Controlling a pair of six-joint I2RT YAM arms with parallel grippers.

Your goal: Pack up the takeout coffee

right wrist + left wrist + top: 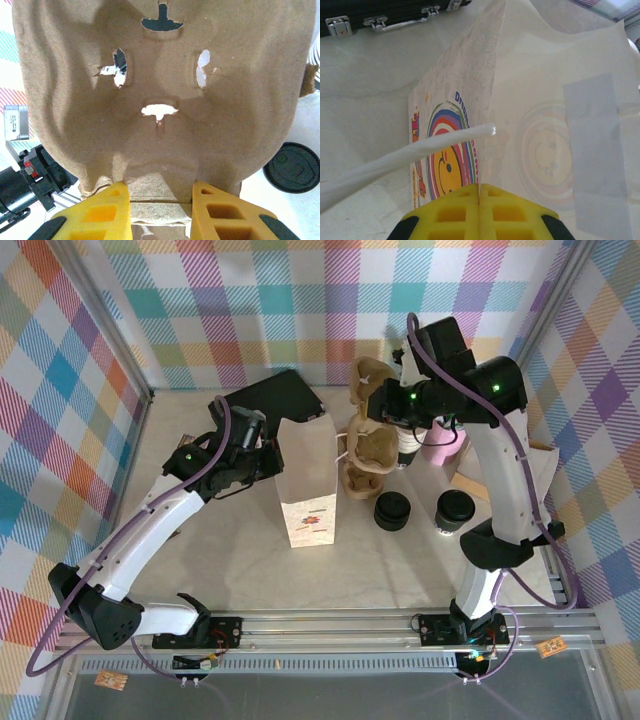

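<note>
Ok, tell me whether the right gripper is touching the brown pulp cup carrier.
Touching. The right wrist view shows the right gripper's yellow fingers clamped on either side of a ridge at the cup carrier's near edge, with no gap.

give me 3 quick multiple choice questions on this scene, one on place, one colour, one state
1. Where is the carrier? A held by the right gripper B lying flat C stacked with others
2. What colour is the lid? A pink B black C white
3. The left gripper is? A wide open B shut C holding a cup

Answers: A, it clamps the carrier's edge; B, it shows black beside the carrier; B, its jaws meet at the bag's edge.
</note>
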